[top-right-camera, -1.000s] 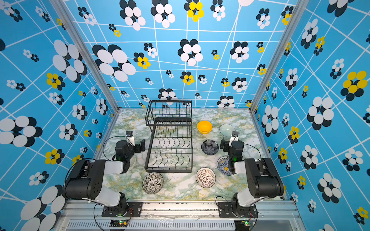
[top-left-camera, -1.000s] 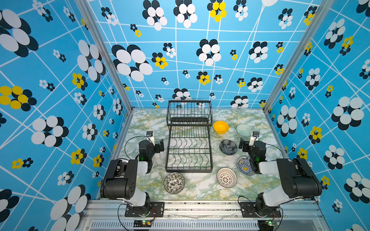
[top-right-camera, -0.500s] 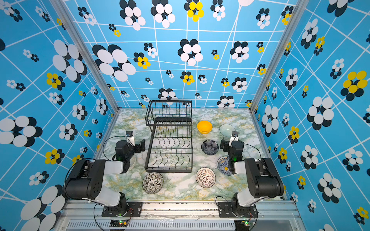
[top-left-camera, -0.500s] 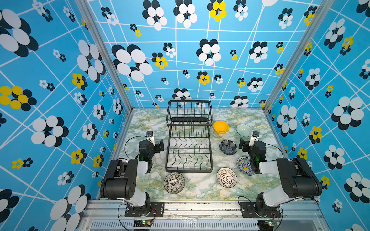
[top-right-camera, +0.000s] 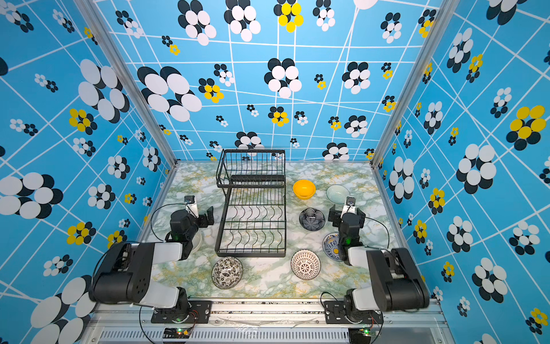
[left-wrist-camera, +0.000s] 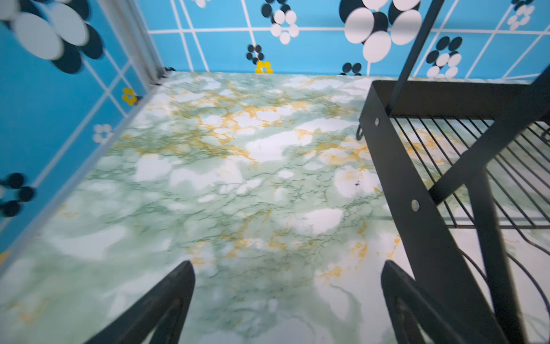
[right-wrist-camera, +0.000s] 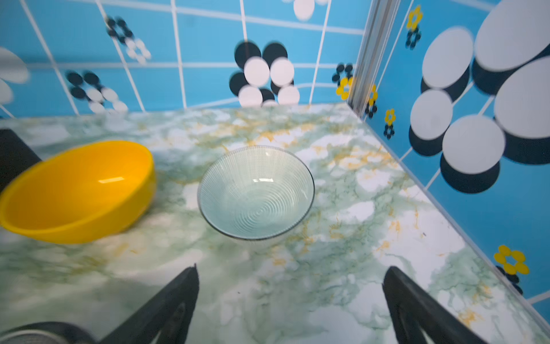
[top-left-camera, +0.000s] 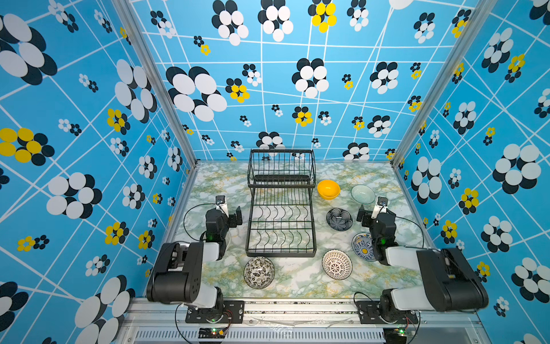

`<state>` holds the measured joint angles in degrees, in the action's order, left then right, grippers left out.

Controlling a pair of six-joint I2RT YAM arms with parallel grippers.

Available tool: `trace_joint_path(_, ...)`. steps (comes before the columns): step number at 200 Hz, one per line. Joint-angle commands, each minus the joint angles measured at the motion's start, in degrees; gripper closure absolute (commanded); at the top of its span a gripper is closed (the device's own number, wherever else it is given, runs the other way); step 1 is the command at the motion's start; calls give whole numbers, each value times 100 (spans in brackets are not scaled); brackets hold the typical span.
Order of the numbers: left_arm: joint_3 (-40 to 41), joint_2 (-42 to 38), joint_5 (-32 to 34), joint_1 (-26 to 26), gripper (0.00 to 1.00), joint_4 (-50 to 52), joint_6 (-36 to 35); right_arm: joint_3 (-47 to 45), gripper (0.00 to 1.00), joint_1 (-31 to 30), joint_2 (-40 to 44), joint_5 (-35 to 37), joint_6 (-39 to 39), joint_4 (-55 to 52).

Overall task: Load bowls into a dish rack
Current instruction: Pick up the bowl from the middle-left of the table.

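The black wire dish rack (top-left-camera: 281, 214) stands mid-table with nothing in it. Right of it lie the yellow bowl (top-left-camera: 328, 189), the clear glass bowl (top-left-camera: 362, 194), the dark navy bowl (top-left-camera: 339, 219) and the blue-yellow bowl (top-left-camera: 361, 247), half under my right arm. Two black-and-white bowls (top-left-camera: 337, 264) (top-left-camera: 259, 272) sit in front of the rack. A cream-white bowl (top-right-camera: 198, 241) peeks from under my left arm. My left gripper (left-wrist-camera: 287, 263) hangs open over bare table beside the rack (left-wrist-camera: 416, 190). My right gripper (right-wrist-camera: 291, 268) is open, short of the glass bowl (right-wrist-camera: 256, 190).
Blue flowered walls (top-left-camera: 89, 178) enclose the marble table (top-left-camera: 214, 181) on three sides. The raised basket (top-left-camera: 281, 166) is at the rack's far end. The yellow bowl (right-wrist-camera: 80, 190) lies close beside the glass one. A metal rail (top-left-camera: 297, 306) runs along the front edge.
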<state>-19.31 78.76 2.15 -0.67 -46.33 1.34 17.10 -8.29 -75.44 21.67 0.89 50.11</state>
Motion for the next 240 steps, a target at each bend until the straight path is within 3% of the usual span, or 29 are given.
trace_joint_path(1,-250,-1434,1272,-287,2,1435,362,269,0,-260,1161,449,443,-1357)
trace_joint_path(31,-1370,-2631,1963,-754,9,4626,1383,1209,0,-406,1936,-719,1100,-3329)
trace_joint_path(61,-2445,-2632,1711,-955,14,7232,2071,2217,0,-1221,1602,-1271,1030,-4542)
trace_joint_path(86,-2785,-2634,1613,-998,17,8482,2319,2625,0,-2186,1144,-1874,1028,-4772)
trace_joint_path(119,-2722,-2622,1385,-988,23,9077,2411,3037,0,-3704,217,-2384,486,-4535)
trace_joint_path(145,-2740,-2330,914,-964,34,9081,2435,2804,0,-4502,-94,-2780,-110,-3989)
trace_joint_path(161,-2821,-1982,764,-960,41,9097,2441,2428,0,-4667,-158,-3089,-83,-3337)
trace_joint_path(186,-2780,-1589,593,-970,54,9070,2606,2606,1,-4952,-243,-3415,-391,-3609)
trace_joint_path(202,-2622,-1591,554,-971,56,8888,2682,2405,1,-4995,-290,-3704,-356,-3181)
trace_joint_path(206,-2593,-1592,567,-971,60,8858,2692,2364,0,-4995,-320,-3763,-332,-3069)
trace_joint_path(240,-2604,-1457,706,-969,64,8864,2661,2388,0,-5080,-584,-3888,-318,-2873)
